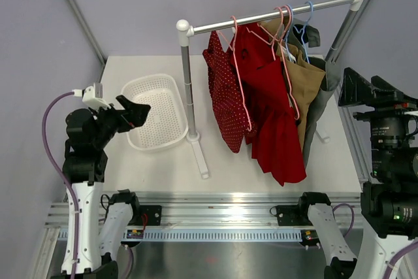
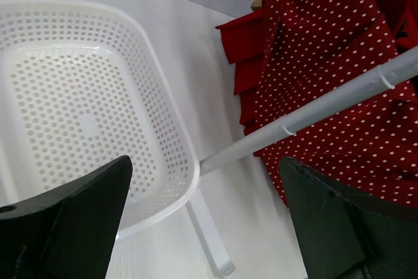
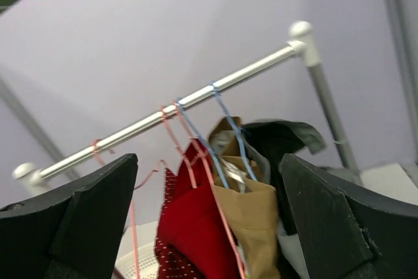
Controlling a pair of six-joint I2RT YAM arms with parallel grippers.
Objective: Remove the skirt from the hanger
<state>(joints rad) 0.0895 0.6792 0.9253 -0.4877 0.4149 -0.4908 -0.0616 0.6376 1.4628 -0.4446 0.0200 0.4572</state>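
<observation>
Left arm stands at the table's left side. The left gripper [image 1: 140, 114] hovers near a white perforated plastic basket [image 1: 153, 77], fingers spread wide apart, nothing between them. Its wrist view looks down between the two black fingers [image 2: 91, 207] onto the basket's rim [image 2: 186, 161] and the white tabletop [image 1: 150, 168].

Just right of the basket: a white metal clothes rack, its left post [image 1: 187, 83] upright on the table, its rail [image 1: 274, 14] running right and slightly up.

Four garments hang from that rail, none in contact with either gripper:
- a red fabric garment with white polka dots [image 1: 225, 102], nearest the post, on a thin pink wire hanger [image 1: 238, 76];
- a plain red fabric garment [image 1: 274, 122], the longest, overlapping the dotted one;
- a tan fabric garment [image 1: 308, 86] partly behind the red;
- a dark grey garment [image 1: 318, 119] at the far right.

A thin blue wire hanger [image 1: 307, 14] hooks the rail above the tan and grey pieces. Which of the four is the skirt cannot be told; all are still on the rail.

Right arm stands at the table's right edge. The right gripper [image 1: 353, 88] is raised beside the grey garment, well apart from the left one. Its wrist view shows both fingers [image 3: 98, 207] spread wide with nothing held, aimed up at the rail and the hanger hooks.
</observation>
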